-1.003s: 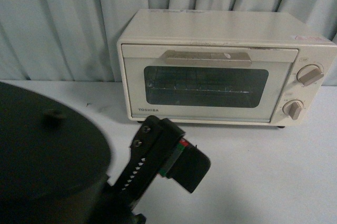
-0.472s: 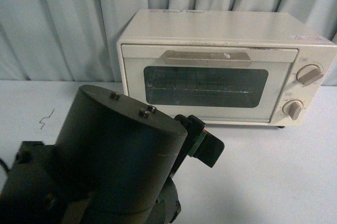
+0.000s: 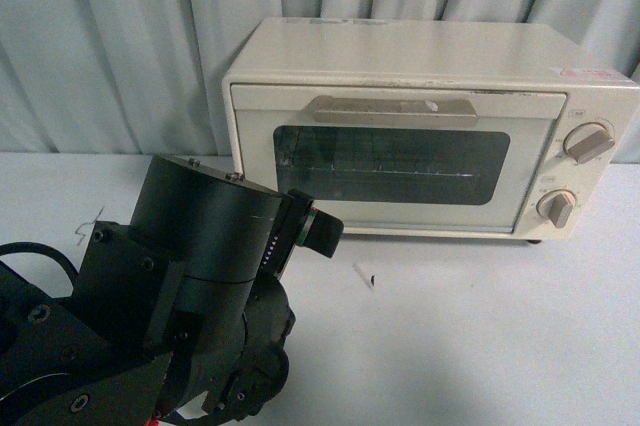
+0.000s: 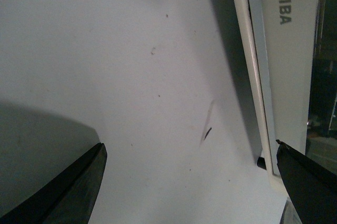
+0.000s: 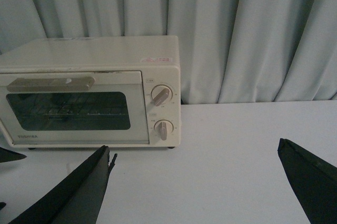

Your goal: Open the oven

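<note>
**Oven handle lies above and ahead of the left end effector**

The oven (image 3: 430, 126) stands on the tabletop (image 3: 480, 346) with its back to a grey curtain (image 3: 120, 46), and its glass door (image 3: 395, 161) is shut. The bar handle (image 3: 395, 111) runs level across the top of the door, so its long axis lies side to side as the robot faces it. 2 knobs (image 3: 572, 174) sit on the panel beside the door.

The left end effector (image 3: 315, 229) is clearly the nearer of the 2. From it, the oven is just ahead, with the door's lower left corner closest. The handle is higher up and off to its right. In the left wrist view the end effector (image 4: 189, 150) has its fingers spread wide with nothing between them. It is pitched down at the bare tabletop, and the oven's lower front edge (image 4: 253, 77) passes close by 1 fingertip. I cannot tell whether they touch. A small scrap (image 4: 207, 129) lies on the tabletop in front of it.

The left arm's bulky wrist housing (image 3: 200, 246) is raised and angled toward the oven.

The right end effector (image 5: 194, 145) is also spread and empty. It sits well back, with the oven ahead and to its left.

In my judgement, the left end effector must rise and shift right before it can hook the handle.
</note>
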Action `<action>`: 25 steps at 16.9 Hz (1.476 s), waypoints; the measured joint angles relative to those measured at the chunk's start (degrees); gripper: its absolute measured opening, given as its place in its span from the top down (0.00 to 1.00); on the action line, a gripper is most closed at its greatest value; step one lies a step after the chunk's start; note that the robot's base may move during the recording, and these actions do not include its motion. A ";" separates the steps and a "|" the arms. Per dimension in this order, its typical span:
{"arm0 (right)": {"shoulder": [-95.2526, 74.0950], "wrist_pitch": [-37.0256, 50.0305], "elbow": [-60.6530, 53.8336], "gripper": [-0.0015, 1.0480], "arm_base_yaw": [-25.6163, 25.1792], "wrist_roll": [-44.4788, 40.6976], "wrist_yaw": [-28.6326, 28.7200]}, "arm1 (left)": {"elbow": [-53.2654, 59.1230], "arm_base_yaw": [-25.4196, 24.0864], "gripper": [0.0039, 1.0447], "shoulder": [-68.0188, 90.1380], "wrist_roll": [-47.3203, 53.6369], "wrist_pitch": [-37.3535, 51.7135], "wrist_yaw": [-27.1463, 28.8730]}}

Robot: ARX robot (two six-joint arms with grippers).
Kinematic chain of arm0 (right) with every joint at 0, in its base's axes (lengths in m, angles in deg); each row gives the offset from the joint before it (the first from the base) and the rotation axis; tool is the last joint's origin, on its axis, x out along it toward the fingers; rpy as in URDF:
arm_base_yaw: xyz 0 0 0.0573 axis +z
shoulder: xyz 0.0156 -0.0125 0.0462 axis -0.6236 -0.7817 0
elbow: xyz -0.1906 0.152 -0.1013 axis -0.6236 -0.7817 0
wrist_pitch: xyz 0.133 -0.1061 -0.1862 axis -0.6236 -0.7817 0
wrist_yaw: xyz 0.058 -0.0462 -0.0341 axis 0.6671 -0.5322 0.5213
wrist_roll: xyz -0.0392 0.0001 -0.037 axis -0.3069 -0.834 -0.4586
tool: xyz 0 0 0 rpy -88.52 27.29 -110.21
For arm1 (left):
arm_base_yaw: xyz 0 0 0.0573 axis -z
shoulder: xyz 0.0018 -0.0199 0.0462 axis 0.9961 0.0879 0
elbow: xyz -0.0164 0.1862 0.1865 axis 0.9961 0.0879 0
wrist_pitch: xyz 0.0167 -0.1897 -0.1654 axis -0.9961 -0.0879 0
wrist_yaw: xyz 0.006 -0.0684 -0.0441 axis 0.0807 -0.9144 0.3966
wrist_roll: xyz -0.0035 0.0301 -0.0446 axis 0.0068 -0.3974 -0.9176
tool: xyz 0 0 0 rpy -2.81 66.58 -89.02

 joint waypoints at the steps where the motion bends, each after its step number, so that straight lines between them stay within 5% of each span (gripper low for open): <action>1: 0.00 0.02 0.00 0.06 0.00 0.00 0.00 | -1.53 -0.42 0.06 1.49 -2.58 1.55 -0.07; 11: 0.00 0.00 0.00 0.06 0.00 0.00 0.00 | 3.30 -2.19 0.06 3.80 -12.59 12.04 1.36; 25: 0.00 0.00 0.00 0.06 0.00 0.00 0.00 | 3.76 -1.88 0.06 3.89 -14.19 12.46 1.92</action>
